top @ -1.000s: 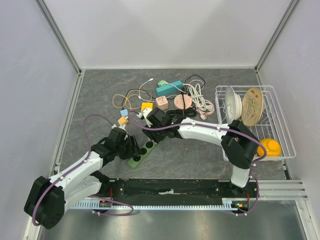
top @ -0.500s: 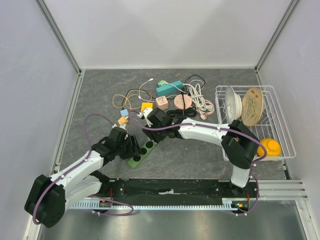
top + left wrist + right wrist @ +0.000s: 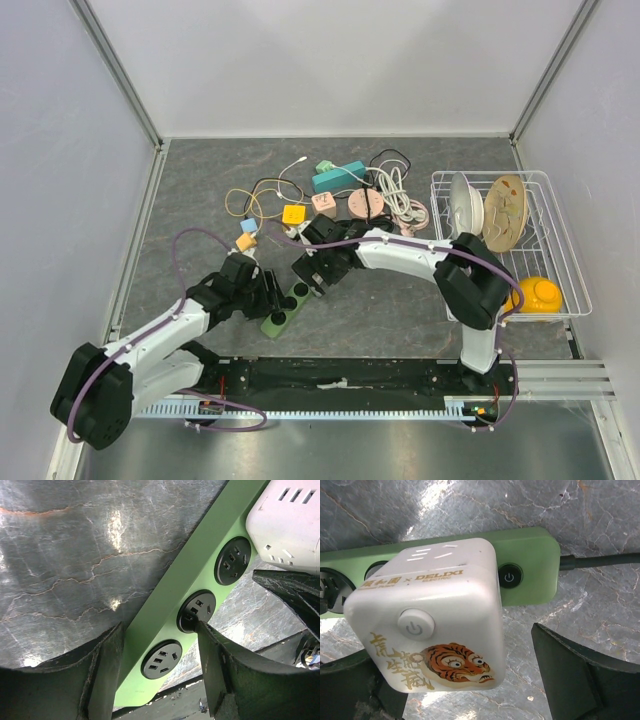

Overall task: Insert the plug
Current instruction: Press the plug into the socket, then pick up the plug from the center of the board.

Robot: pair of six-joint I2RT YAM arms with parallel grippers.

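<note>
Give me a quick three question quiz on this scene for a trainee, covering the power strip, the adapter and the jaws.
1. True or false: the white cube adapter sits on the green power strip, right beside its power switch.
2. How many empty round sockets does the left wrist view show on the strip?
3. The right gripper has its jaws: A) open, either side of the adapter; B) shut on the adapter; C) shut on the strip.
Key: 1 true; 2 three; 3 A.
</note>
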